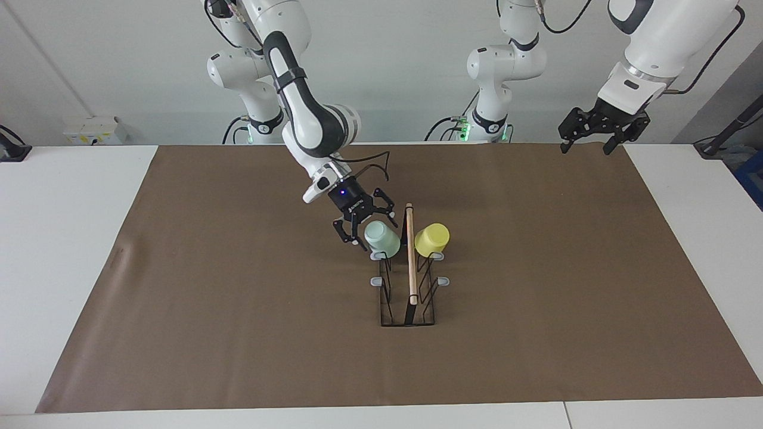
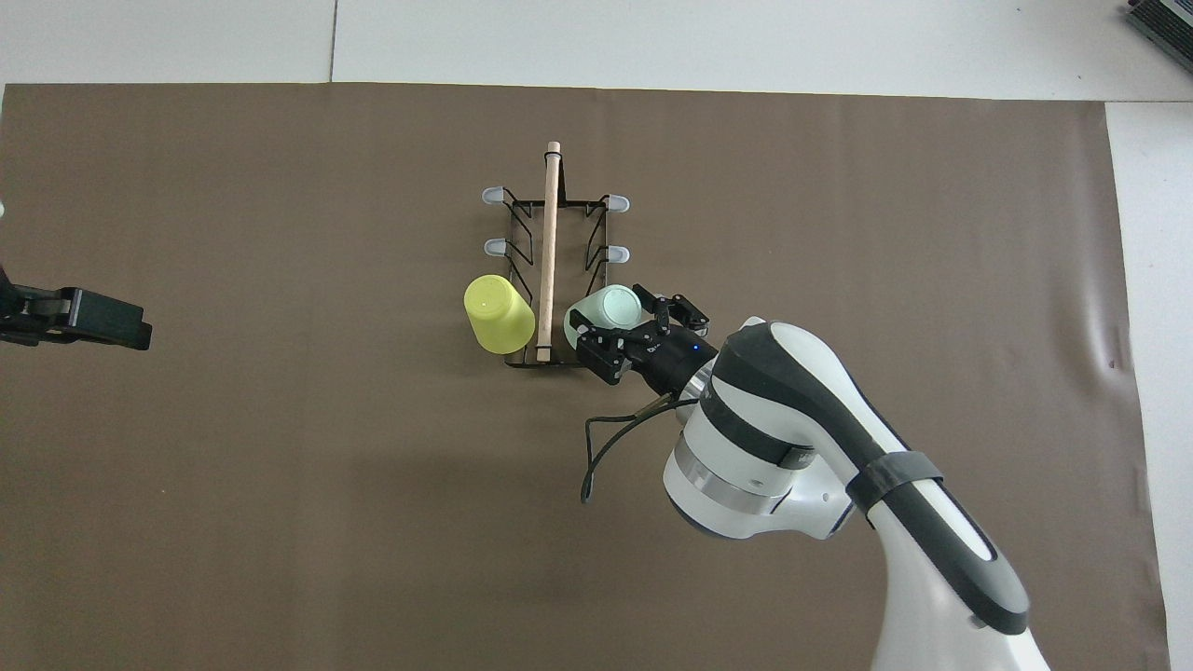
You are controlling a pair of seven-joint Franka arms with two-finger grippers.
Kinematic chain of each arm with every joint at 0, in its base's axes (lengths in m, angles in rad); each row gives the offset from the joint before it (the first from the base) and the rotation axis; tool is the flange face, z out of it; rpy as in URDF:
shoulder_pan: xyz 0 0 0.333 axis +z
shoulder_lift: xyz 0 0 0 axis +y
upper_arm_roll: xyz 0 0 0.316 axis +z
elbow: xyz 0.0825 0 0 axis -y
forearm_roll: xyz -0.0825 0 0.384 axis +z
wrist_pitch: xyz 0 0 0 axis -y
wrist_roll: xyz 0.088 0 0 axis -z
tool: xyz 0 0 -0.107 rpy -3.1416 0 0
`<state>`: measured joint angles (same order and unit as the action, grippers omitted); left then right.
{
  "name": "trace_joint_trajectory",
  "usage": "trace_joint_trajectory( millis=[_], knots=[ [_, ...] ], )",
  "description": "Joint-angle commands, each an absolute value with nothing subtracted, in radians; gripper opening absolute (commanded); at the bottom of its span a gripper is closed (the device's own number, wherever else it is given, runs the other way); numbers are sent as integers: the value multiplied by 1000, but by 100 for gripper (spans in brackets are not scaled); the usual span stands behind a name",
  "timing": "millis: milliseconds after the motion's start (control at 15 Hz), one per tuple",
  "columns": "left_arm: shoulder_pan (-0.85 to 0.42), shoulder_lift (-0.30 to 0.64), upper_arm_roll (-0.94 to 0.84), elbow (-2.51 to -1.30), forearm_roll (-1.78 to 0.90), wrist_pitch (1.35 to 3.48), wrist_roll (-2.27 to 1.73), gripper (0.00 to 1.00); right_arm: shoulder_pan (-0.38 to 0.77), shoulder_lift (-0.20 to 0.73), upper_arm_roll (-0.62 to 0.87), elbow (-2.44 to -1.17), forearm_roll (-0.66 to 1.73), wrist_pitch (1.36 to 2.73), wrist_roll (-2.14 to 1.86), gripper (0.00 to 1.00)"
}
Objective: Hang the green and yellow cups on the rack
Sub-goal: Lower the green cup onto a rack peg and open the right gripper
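Note:
The rack [image 1: 411, 268], a black wire frame with a light wooden rod, stands mid-table; it also shows in the overhead view [image 2: 550, 233]. The mint green cup [image 1: 382, 237] sits tilted on the prong nearest the robots on the right arm's side [image 2: 613, 306]. The yellow cup [image 1: 432, 239] sits on the matching prong on the left arm's side [image 2: 499, 314]. My right gripper [image 1: 369, 229] is open, its fingers spread around the green cup [image 2: 623, 321]. My left gripper [image 1: 587, 145] is open and empty, raised over the left arm's end of the table [image 2: 102, 321].
A brown mat [image 1: 238, 298] covers the table's middle. Four grey-tipped prongs [image 1: 377, 281] of the rack are bare. A black cable [image 2: 606, 447] loops from the right wrist above the mat.

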<state>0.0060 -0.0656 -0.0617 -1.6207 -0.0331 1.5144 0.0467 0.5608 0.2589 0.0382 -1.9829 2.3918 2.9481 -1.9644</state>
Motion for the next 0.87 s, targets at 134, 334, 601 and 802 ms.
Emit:
trace_joint_trajectory(
  millis=[134,334,601,802],
  knots=[
    [20,-74,-72,-1624,-37,1499,58,100,512,242,43,-1956,2353,2945,-1977,100],
    [20,-74,-72,-1624,-37,1499,58,100,489,242,44,-1938,2280,2942,-1977,100],
    [20,-74,-72,-1624,-37,1499,58,100,454,245,44,-1919,2108,2938,-1964,100],
    [20,-74,-72,-1624,-37,1499,58,100,436,253,44,-1930,1996,2933,-1967,100]
  ],
)
